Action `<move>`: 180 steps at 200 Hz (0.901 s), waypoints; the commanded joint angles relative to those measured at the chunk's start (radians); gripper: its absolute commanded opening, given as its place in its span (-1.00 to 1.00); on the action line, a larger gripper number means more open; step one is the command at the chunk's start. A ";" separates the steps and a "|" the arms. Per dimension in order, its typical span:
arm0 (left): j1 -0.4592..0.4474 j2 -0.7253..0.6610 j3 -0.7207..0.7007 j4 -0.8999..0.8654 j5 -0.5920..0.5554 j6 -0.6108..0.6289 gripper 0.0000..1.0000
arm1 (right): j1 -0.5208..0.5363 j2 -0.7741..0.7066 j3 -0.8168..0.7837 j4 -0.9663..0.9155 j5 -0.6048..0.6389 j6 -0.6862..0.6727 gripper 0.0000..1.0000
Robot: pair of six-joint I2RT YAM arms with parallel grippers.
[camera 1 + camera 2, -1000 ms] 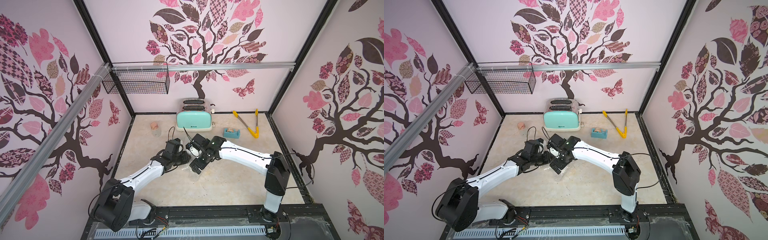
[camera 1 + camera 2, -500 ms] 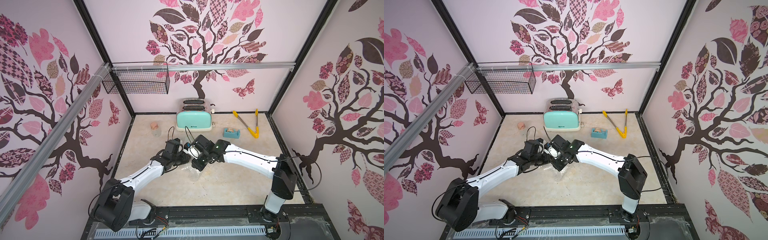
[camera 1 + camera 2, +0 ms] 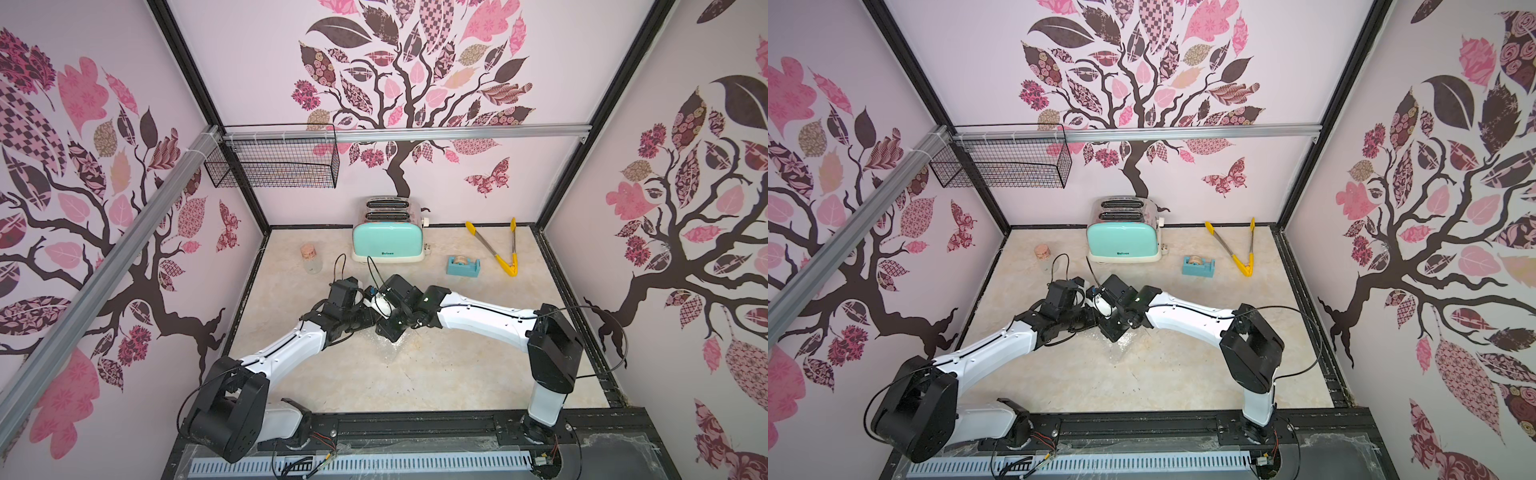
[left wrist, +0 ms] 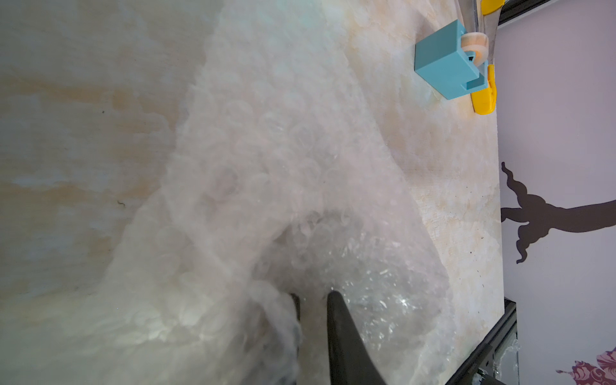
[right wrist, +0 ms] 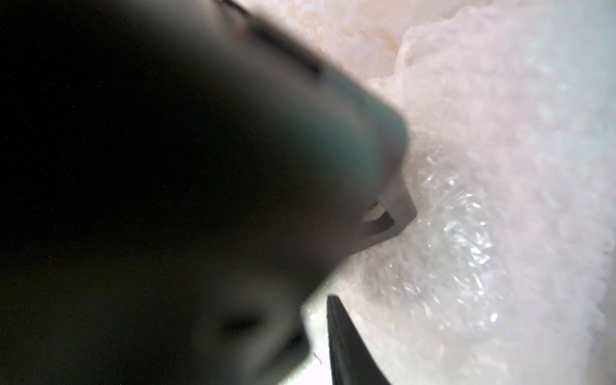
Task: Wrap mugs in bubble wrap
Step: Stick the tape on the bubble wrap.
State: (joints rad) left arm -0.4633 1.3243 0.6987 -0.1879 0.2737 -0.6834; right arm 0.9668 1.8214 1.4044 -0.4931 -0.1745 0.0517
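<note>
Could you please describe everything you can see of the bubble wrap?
The bubble wrap is a clear, glossy plastic sheet dotted with round air bubbles, crumpled rather than flat. In the left wrist view it bunches up over the left gripper, whose nearly closed jaws seem to pinch it. In a top view a shiny patch of it lies on the table where the arms meet.

Bare tabletop (image 3: 436, 374) in front; toaster (image 3: 387, 243), jar (image 3: 311, 257), tape dispenser (image 3: 463, 266), tongs (image 3: 494, 245) along the back, wire basket (image 3: 272, 164) overhead
</note>
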 commanded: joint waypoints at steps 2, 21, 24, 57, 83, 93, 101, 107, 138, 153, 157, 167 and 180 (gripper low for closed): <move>-0.001 0.014 -0.020 -0.027 -0.013 0.015 -0.58 | 0.007 -0.022 -0.029 -0.085 0.015 0.010 -0.36; -0.001 0.010 -0.019 -0.028 -0.010 0.014 -0.58 | 0.009 -0.089 -0.063 -0.034 0.013 0.008 -0.30; -0.001 0.009 -0.019 -0.028 -0.010 0.014 -0.58 | 0.010 -0.099 -0.069 -0.025 0.018 0.008 -0.30; -0.001 0.003 -0.020 -0.029 -0.005 0.015 -0.58 | 0.021 -0.174 -0.153 0.077 0.078 0.016 -0.09; -0.001 0.009 -0.020 -0.028 -0.005 0.015 -0.58 | 0.050 -0.188 -0.181 0.111 0.179 0.003 0.10; -0.001 0.009 -0.020 -0.028 -0.005 0.015 -0.58 | 0.062 -0.196 -0.193 0.131 0.226 -0.002 0.12; -0.001 0.009 -0.019 -0.028 -0.006 0.015 -0.58 | 0.073 -0.202 -0.198 0.141 0.256 -0.010 0.12; -0.001 0.009 -0.020 -0.028 -0.007 0.015 -0.58 | 0.085 -0.208 -0.201 0.151 0.284 -0.018 0.12; 0.000 0.010 -0.020 -0.030 -0.010 0.013 -0.58 | 0.136 -0.230 -0.240 0.220 0.394 -0.060 0.11; -0.001 0.009 -0.021 -0.031 -0.010 0.013 -0.58 | 0.144 -0.238 -0.264 0.246 0.413 -0.073 0.13; -0.001 0.010 -0.019 -0.031 -0.010 0.014 -0.58 | 0.144 -0.237 -0.272 0.253 0.413 -0.075 0.14; -0.001 0.009 -0.020 -0.029 -0.010 0.012 -0.58 | 0.144 -0.226 -0.282 0.255 0.416 -0.082 0.17; -0.001 0.012 -0.021 -0.029 -0.010 0.013 -0.58 | 0.144 -0.202 -0.290 0.251 0.408 -0.085 0.25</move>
State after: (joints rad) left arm -0.4690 1.3247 0.6987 -0.1753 0.2783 -0.6807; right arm 1.1133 1.6199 1.1313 -0.2665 0.1871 -0.0055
